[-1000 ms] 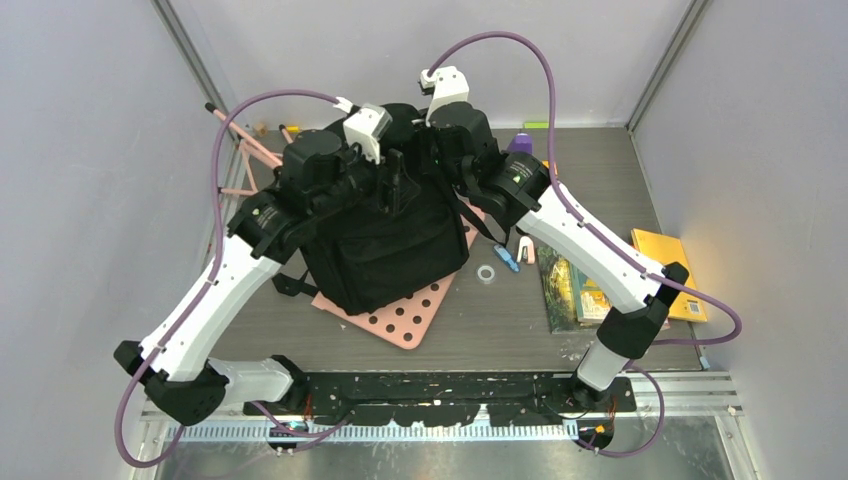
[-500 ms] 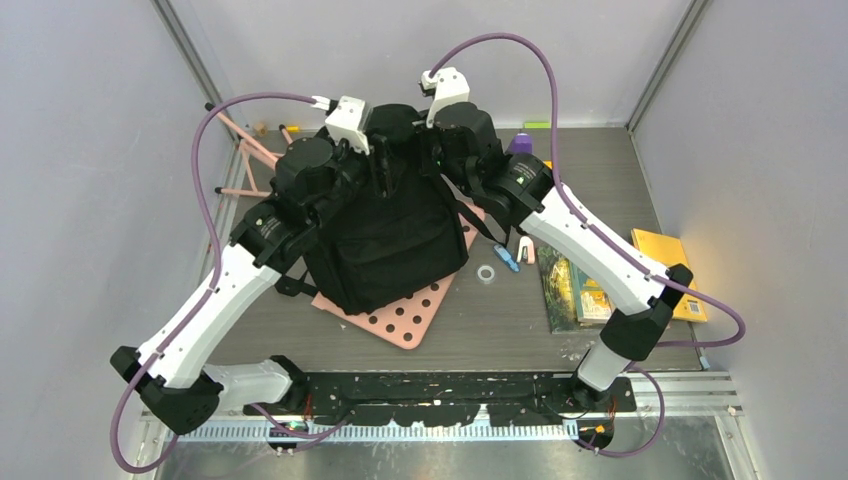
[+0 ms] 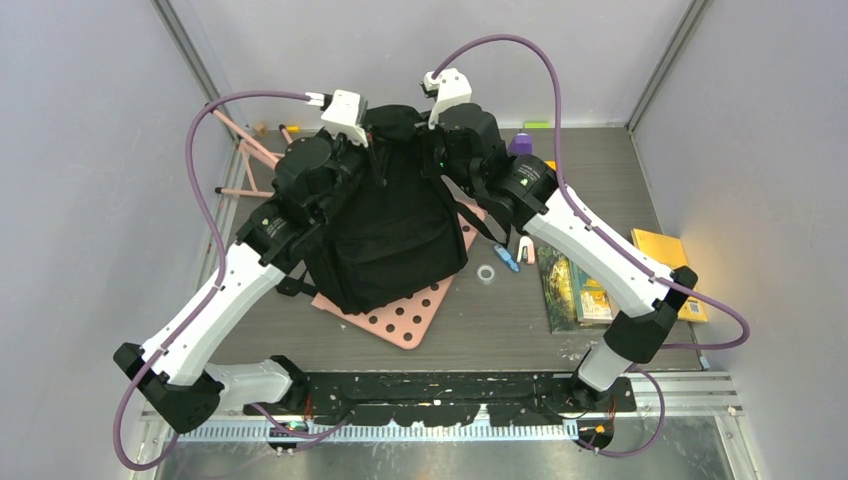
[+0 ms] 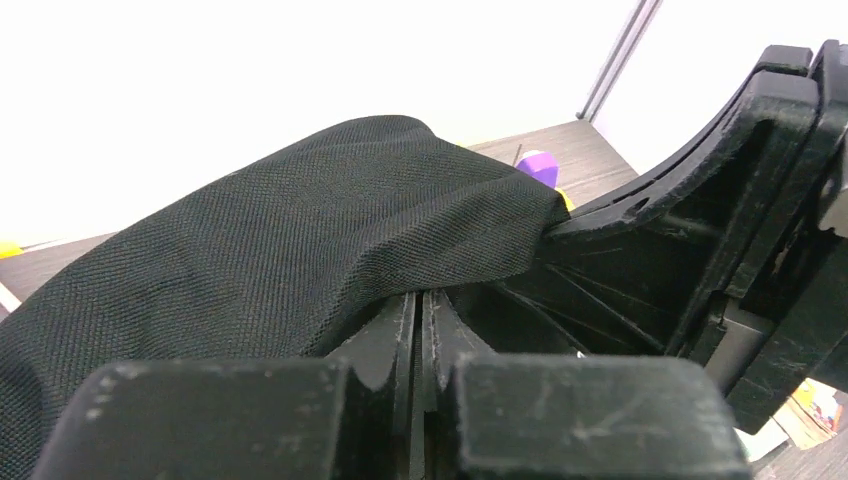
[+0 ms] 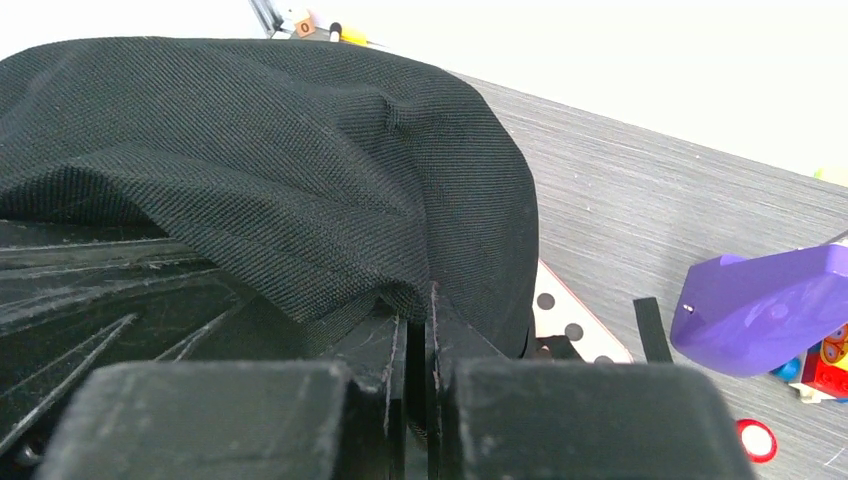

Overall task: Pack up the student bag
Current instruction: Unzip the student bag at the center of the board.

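The student bag point(image 3: 390, 240), a large black fabric backpack, stands on the pink board in the middle of the table. Both grippers meet at its top edge. My left gripper point(image 3: 378, 160) has its jaws pressed together with a fold of the bag's black fabric point(image 4: 300, 230) running into their tips point(image 4: 420, 295). My right gripper point(image 3: 428, 145) is shut on a pinch of the same top fabric point(image 5: 280, 150), which shows between its jaws point(image 5: 415, 300). The bag's opening and inside are hidden.
A pink perforated board point(image 3: 405, 315) lies under the bag. To its right lie a purple object point(image 3: 520, 143), a small tape ring point(image 3: 487, 273), a blue item point(image 3: 508, 260), books point(image 3: 575, 290) and a yellow book point(image 3: 665, 260). Pink rods point(image 3: 245, 150) lean at the back left.
My left gripper moved back and up along the bag to its top edge and closed there. The right gripper kept its hold and barely shifted.
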Available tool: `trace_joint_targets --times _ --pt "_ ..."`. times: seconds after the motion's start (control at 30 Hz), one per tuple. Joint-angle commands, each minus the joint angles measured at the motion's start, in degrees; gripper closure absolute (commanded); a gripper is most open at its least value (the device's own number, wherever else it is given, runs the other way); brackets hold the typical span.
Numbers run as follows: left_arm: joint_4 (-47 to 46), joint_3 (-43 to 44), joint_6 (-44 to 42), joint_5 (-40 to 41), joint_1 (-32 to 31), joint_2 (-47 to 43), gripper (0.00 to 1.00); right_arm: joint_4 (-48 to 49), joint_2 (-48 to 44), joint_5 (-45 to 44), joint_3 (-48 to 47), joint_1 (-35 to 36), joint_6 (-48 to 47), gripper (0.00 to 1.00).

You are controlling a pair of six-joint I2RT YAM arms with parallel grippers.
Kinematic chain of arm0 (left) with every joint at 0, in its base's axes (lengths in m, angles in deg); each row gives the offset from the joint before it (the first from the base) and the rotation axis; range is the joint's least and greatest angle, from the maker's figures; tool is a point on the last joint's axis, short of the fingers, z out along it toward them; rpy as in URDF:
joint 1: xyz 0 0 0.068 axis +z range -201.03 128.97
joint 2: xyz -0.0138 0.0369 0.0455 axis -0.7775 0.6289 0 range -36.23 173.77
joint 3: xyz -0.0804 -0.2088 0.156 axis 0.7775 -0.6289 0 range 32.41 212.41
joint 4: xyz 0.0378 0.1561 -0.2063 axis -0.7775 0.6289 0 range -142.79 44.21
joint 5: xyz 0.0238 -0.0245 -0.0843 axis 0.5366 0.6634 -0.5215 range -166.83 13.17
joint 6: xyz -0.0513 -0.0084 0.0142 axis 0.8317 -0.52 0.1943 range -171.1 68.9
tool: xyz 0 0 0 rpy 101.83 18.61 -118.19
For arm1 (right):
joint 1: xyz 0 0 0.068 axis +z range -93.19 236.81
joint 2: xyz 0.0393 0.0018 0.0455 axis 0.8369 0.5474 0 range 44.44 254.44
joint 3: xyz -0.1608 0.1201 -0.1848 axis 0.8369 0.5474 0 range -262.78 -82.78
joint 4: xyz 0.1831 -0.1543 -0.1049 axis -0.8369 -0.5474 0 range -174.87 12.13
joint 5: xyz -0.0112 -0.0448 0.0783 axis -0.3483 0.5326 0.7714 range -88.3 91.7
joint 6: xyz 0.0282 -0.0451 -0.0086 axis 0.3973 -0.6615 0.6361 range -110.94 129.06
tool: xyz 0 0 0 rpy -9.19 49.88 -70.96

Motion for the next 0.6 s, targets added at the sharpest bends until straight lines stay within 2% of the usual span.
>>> trace_joint_targets --times 0.0,0.23,0.57 --pt "-4.85 -0.37 -1.79 3.82 -0.08 -1.47 1.00 1.87 -3.12 -4.02 -0.13 0.06 1.07 1.00" --pt "-0.03 -0.35 -1.16 5.61 -0.01 -3.44 1.00 1.07 -2.22 -12.07 -0.50 -0.02 2.16 1.00" --pt "8.96 0.03 -4.12 13.62 0.00 -7.22 1.00 -0.56 -1.45 -23.80 -1.77 -0.11 2.60 1.00"
